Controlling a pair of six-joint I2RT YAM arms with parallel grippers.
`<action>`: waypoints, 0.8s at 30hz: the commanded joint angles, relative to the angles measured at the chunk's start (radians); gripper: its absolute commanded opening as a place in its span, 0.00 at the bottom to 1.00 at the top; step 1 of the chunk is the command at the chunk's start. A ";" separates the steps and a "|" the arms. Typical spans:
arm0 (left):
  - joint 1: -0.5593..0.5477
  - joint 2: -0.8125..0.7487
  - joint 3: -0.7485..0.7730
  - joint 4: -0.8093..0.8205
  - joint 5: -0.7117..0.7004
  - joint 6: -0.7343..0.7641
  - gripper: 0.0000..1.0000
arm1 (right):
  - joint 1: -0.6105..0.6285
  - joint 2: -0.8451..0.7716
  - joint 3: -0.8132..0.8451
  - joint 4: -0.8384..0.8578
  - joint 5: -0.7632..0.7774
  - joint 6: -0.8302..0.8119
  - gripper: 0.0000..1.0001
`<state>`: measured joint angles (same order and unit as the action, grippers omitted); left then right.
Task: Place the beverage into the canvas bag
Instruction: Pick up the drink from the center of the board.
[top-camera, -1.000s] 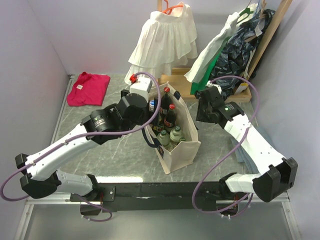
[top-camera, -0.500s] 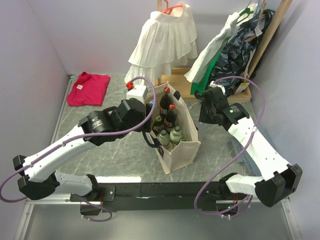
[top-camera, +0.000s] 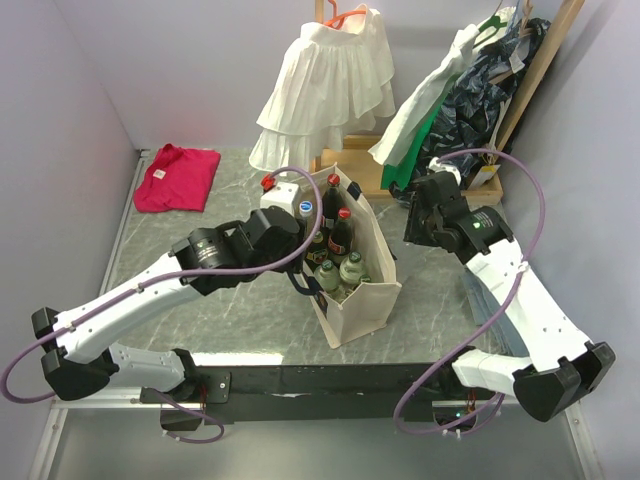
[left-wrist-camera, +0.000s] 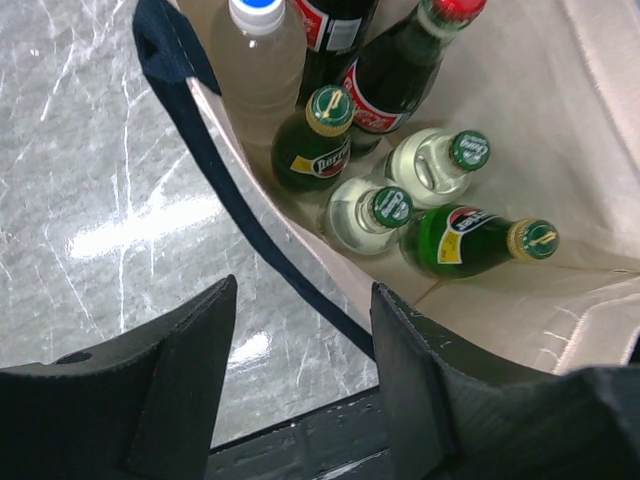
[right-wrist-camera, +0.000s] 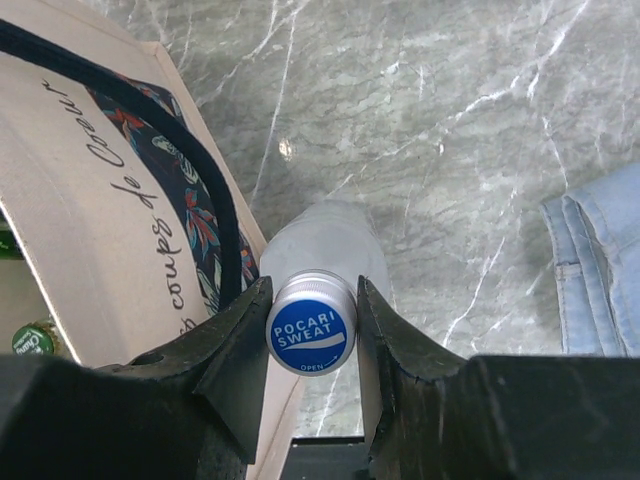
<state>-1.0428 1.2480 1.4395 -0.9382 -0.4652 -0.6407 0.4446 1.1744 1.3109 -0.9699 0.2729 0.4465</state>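
The marble desk (top-camera: 200, 300) carries the canvas bag (top-camera: 365, 300), upright around its middle, nearer the near edge than the far one. The left gripper (left-wrist-camera: 300, 292) hovers over the bag's left rim and navy handle, fingers apart and holding nothing. The right gripper (right-wrist-camera: 312, 288) clamps the neck of a Pocari Sweat bottle (right-wrist-camera: 318, 240), which hangs above the desk just outside the bag's right wall. Inside the bag sit 7 bottles (left-wrist-camera: 372, 208).

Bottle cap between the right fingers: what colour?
The cap is blue with white lettering; right wrist view.
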 joint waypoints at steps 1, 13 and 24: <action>0.003 -0.027 -0.028 0.042 0.019 -0.005 0.60 | -0.001 -0.062 0.090 0.043 0.045 -0.005 0.00; 0.003 -0.030 -0.097 0.055 0.003 -0.014 0.53 | 0.000 -0.059 0.113 0.020 0.045 -0.003 0.00; 0.003 -0.018 -0.110 0.052 -0.010 -0.011 0.35 | 0.000 -0.055 0.136 0.014 0.045 -0.008 0.00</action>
<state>-1.0428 1.2369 1.3308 -0.8951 -0.4595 -0.6495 0.4446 1.1667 1.3602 -1.0336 0.2852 0.4469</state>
